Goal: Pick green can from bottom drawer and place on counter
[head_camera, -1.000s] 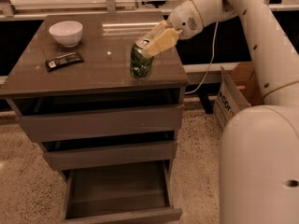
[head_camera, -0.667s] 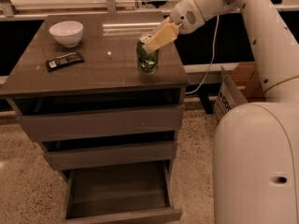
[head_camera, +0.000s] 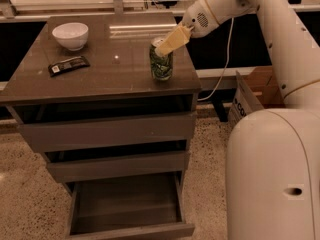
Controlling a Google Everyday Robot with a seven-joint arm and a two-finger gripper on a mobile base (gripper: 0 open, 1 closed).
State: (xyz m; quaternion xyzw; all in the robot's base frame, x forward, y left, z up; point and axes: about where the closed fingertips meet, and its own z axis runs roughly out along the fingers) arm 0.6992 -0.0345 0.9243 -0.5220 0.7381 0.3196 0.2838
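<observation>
Camera view shows the green can (head_camera: pixel 161 66) now standing upright on the surface (head_camera: pixel 110 79), the hand (head_camera: pixel 168 43) at its top, grip impossible to tell; placing looks nearly done.

The gripper (head_camera: pixel 164 47), over the near right part of the table (head_camera: pixel 115 79), covers the top rim of the green can (head_camera: pixel 161 69), so most of its lid is hidden. The front of the open bottom drawer (head_camera: pixel 125 204) is cut off by the near edge of the picture, and the print on the dark packet (head_camera: pixel 69 65) is too small to read. The robot's white body (head_camera: pixel 272 174) runs out at the right edge and hides part of the cardboard box (head_camera: pixel 250 96) behind it.
</observation>
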